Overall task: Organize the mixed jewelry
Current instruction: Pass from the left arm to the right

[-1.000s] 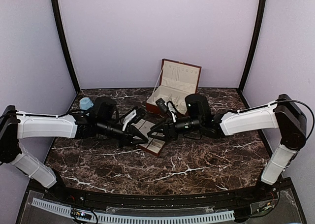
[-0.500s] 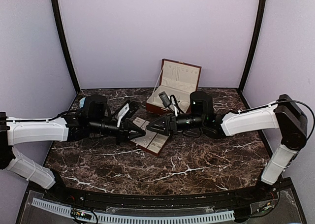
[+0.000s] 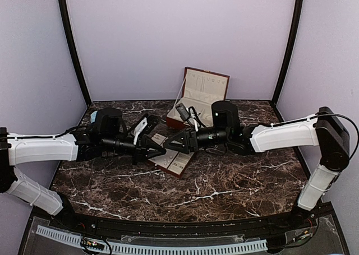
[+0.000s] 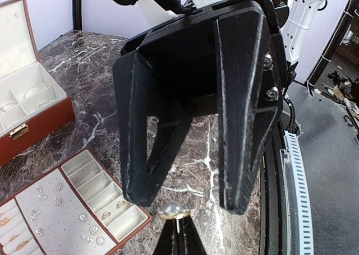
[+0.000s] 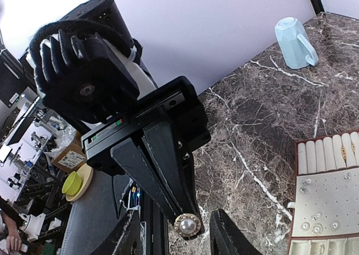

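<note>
- Step: handover in mid-air above the table, just beside the tray (image 4: 141,226).
- Left gripper (image 4: 179,239): jaws pinched tight on the pearl piece (image 4: 173,211), a gold-rimmed pearl held at the very tips. Ring or stud, cannot tell.
- Right gripper (image 4: 190,198): faces the left one tip to tip, jaws partly open and straddling the pearl. No contact visible, so it holds nothing.
- Other jewelry: studs (image 4: 56,200) lie on the tray's flat pad and rings (image 4: 116,204) sit in its slots.
- Next, as a guess: the right jaws need to close squarely on the pearl's rim before the left lets go. The piece is tiny and round, so it is likely to slip or drop.
</note>
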`<state>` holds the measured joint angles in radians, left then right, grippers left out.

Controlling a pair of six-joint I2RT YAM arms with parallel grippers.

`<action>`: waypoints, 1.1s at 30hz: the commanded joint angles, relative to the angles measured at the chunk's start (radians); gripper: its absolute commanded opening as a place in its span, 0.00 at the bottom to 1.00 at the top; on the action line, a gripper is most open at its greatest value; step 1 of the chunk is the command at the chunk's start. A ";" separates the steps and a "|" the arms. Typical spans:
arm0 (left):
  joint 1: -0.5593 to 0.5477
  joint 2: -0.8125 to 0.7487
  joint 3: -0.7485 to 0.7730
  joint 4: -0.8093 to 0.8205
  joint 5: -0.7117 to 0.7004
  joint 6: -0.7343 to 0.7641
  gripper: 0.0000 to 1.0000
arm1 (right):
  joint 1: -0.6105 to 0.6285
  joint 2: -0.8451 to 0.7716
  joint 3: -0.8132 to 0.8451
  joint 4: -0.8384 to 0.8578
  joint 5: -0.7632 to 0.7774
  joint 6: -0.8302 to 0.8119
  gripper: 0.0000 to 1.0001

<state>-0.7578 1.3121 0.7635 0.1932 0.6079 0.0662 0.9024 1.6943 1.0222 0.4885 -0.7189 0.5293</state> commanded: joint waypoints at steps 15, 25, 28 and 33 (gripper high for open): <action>-0.007 -0.023 -0.013 0.022 -0.002 0.000 0.00 | 0.015 0.036 0.049 -0.032 0.001 -0.029 0.26; -0.008 -0.020 -0.016 0.020 -0.006 0.003 0.00 | 0.015 0.026 0.036 -0.009 0.003 -0.023 0.13; -0.009 -0.017 -0.017 0.019 -0.008 0.004 0.00 | 0.015 0.017 0.030 -0.005 0.009 -0.021 0.11; -0.008 -0.020 -0.016 0.010 -0.038 0.006 0.16 | 0.009 -0.005 0.020 -0.015 0.035 -0.039 0.09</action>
<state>-0.7605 1.3121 0.7620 0.1936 0.5945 0.0666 0.9100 1.7214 1.0443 0.4404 -0.7063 0.5087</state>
